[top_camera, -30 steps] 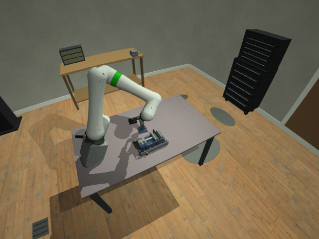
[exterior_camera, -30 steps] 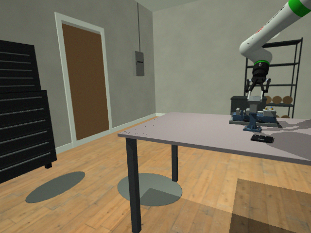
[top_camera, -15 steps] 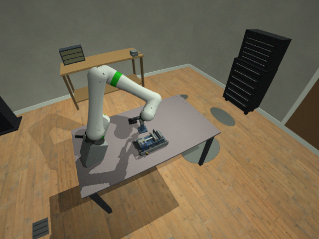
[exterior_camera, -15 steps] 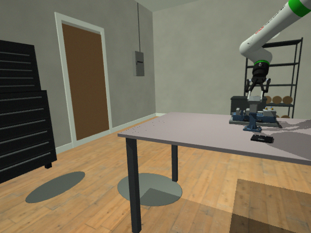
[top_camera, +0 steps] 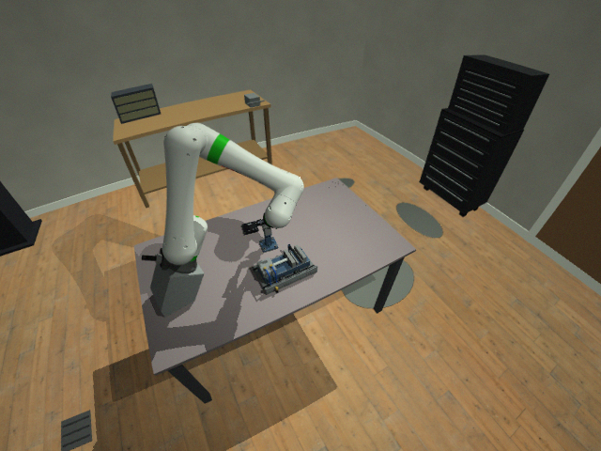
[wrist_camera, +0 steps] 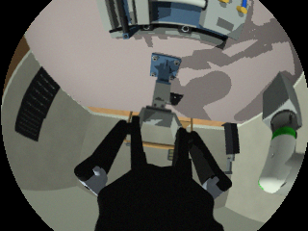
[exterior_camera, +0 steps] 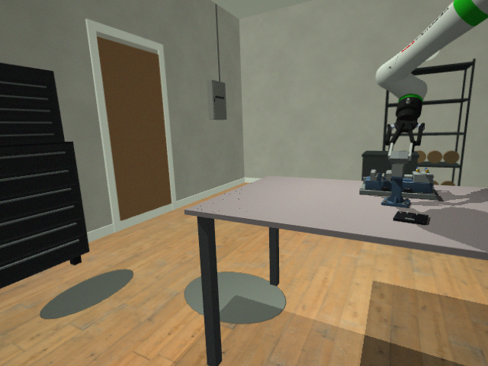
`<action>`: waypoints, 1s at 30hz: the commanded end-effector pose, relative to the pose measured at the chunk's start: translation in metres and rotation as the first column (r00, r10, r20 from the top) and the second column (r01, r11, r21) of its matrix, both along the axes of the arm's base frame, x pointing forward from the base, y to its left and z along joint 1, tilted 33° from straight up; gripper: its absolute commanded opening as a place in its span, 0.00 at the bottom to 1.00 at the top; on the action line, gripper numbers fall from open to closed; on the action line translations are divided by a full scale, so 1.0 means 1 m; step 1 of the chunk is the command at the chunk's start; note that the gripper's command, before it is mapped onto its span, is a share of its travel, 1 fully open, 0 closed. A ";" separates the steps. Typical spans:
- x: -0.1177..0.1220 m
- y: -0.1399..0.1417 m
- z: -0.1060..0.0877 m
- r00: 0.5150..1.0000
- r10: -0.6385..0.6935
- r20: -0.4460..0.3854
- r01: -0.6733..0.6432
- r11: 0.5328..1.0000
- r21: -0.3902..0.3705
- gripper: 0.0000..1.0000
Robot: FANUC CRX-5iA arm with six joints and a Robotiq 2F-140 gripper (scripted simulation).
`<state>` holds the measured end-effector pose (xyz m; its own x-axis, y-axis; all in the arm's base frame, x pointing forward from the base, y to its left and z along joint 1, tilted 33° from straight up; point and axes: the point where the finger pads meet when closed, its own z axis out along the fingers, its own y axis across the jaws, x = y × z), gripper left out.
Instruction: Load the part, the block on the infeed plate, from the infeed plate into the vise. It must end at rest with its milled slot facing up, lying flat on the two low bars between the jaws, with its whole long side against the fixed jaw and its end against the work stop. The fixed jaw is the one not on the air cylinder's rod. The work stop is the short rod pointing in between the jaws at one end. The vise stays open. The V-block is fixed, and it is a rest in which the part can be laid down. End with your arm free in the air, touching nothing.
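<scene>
With my gripper (exterior_camera: 401,151) open above the part (exterior_camera: 399,164) on the V-block (exterior_camera: 396,194), right of frame, I judge regrasping underway; next, the vise (exterior_camera: 398,184).

The top view looks down from high in the room, far off, taking in the whole table (top_camera: 339,227) at centre frame and the tool chest (top_camera: 480,131) at upper right. The exterior view sits low, near table height, facing along the table (exterior_camera: 299,204) toward the vise (exterior_camera: 398,184) at right of frame. The wrist view looks down past the gripper (wrist_camera: 157,130), close in, with the vise (wrist_camera: 173,3) at its top edge. All three share the vise.
</scene>
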<state>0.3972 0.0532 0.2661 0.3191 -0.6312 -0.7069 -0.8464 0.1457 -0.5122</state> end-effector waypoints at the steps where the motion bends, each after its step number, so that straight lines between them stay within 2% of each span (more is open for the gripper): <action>1: 0.000 0.000 0.000 1.000 -0.002 -0.001 0.002 1.000 -0.004 0.00; 19: -0.001 0.002 0.002 0.999 -0.052 -0.012 0.051 0.995 -0.085 0.00; 30: -0.002 0.004 0.003 0.994 -0.109 -0.022 0.104 0.979 -0.178 0.00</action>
